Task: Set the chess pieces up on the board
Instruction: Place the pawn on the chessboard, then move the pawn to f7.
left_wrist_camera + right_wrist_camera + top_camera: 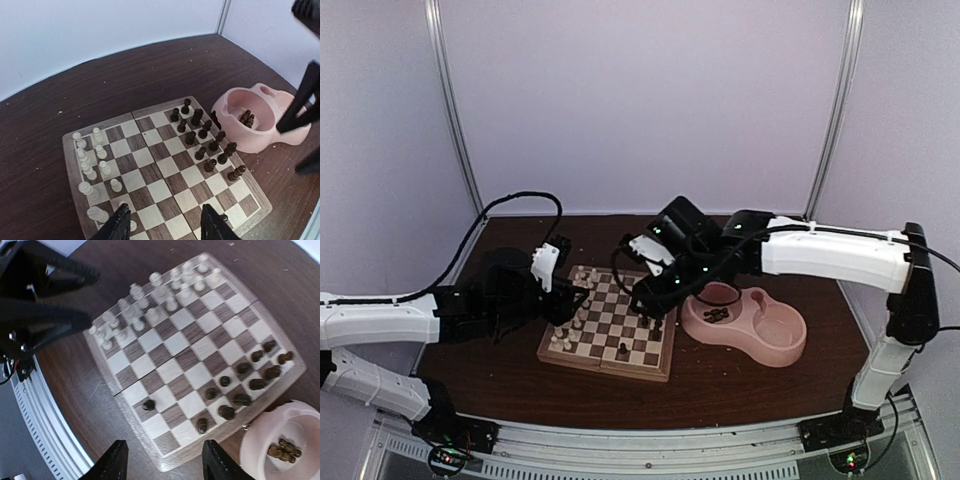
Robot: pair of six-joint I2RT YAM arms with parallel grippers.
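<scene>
You will find the square wooden chessboard (610,322), with light and dark brown checks and a tan rim, at the centre of the dark brown tabletop (750,390). The small carved cream pieces (101,151) stand in two loose files along its 9 o'clock edge. The dark brown pieces (204,131) stand along its 3 o'clock edge, in uneven files. One lone dark piece (623,349) stands apart near the 6 o'clock edge. The pink double bowl (765,335) sits on the tabletop just beside the chessboard at 3 o'clock, and the basin next to the board holds a small heap of dark pieces (715,315). The left claw (167,227) hangs above the 9 o'clock side of the board. In the left wrist view its black fingers (120,225) stand apart with only board squares between them, so it is open and empty. The right claw (165,465) hangs above the 3 o'clock side. Its fingers (114,465) are likewise parted and carry nothing.
</scene>
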